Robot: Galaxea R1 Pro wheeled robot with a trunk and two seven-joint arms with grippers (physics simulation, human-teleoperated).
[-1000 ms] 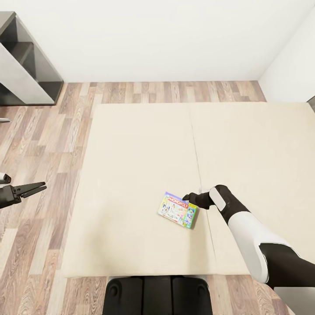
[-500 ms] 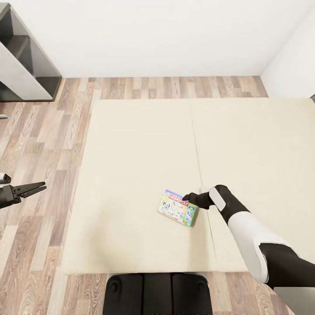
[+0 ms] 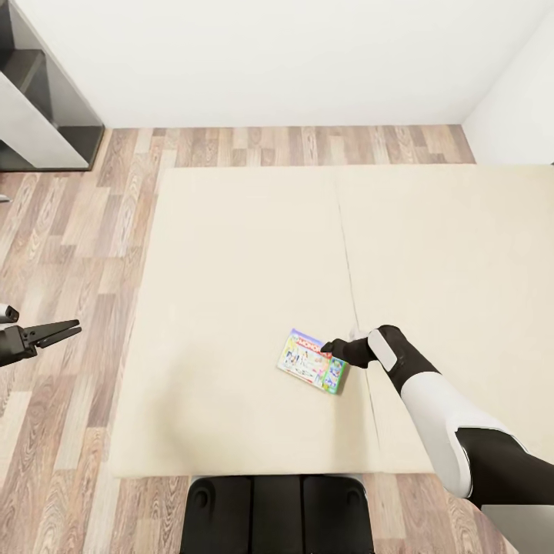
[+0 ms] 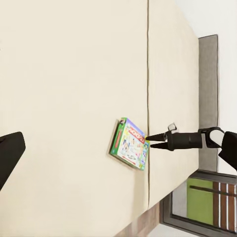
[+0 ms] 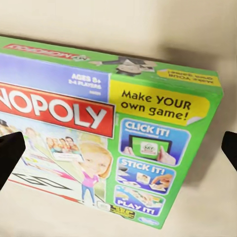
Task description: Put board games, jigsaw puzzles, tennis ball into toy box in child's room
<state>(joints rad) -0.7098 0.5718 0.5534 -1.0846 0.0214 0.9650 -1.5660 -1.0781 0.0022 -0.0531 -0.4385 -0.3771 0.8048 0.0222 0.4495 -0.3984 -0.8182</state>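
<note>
On the beige mattress of the bed (image 3: 246, 254), the flat green-edged Monopoly board game box (image 3: 312, 371) lies face up, with the right gripper (image 3: 329, 348) at its edge nearest the arm. The wrist view shows the two dark fingertips (image 5: 10, 157) spread wide, one over the box lid, the other beyond its right edge and clear of it: the pincer is released. The left gripper (image 3: 68, 331) hangs over the wood-plank floor (image 3: 69, 254), fingers slightly apart. A dark grey shelf unit (image 3: 42, 108) stands against the white wall (image 3: 269, 54). The box lid carries a red title band, a yellow "Make YOUR own game!" label and cartoon figures.
</note>
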